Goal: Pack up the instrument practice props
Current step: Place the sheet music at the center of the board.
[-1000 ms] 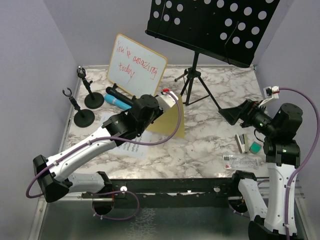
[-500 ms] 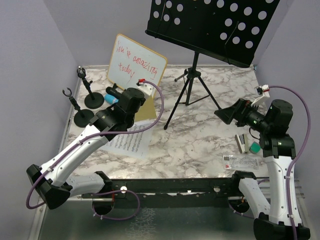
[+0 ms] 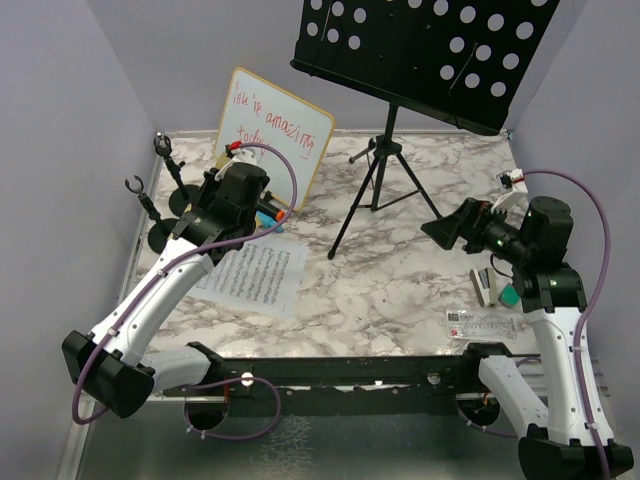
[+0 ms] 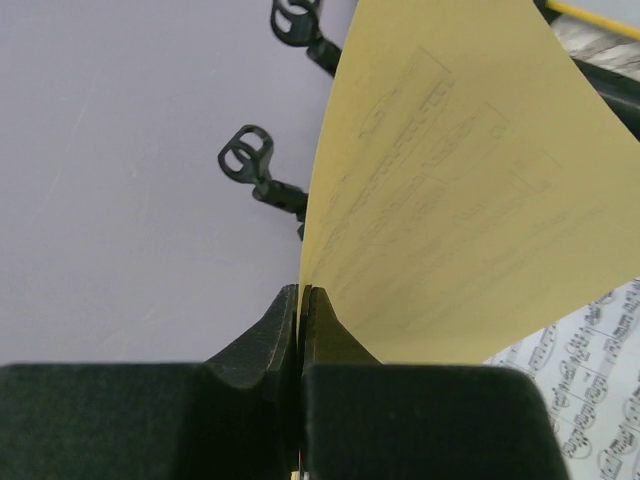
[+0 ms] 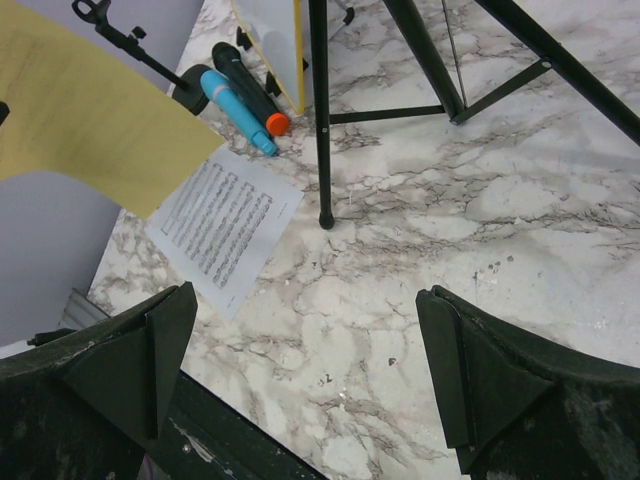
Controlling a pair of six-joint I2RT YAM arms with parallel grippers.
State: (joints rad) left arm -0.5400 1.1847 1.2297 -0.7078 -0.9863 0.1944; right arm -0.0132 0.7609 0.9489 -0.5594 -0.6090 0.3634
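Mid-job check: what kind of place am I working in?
Likely a staged lab test cell, not a music room: marble-patterned table boxed by plain lilac walls, with a music stand and sheet music as props.

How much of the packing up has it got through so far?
Nothing looks packed yet. The left gripper pinches the yellow sheet; the right gripper hangs open, empty. Left to do: the white sheet, blue microphone, black microphone, mic holders, music stand.

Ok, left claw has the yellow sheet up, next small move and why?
Probably lower the left claw and lay the yellow sheet music on the white sheet music: it hangs pinched by one edge, and the white page lies flat just below it.
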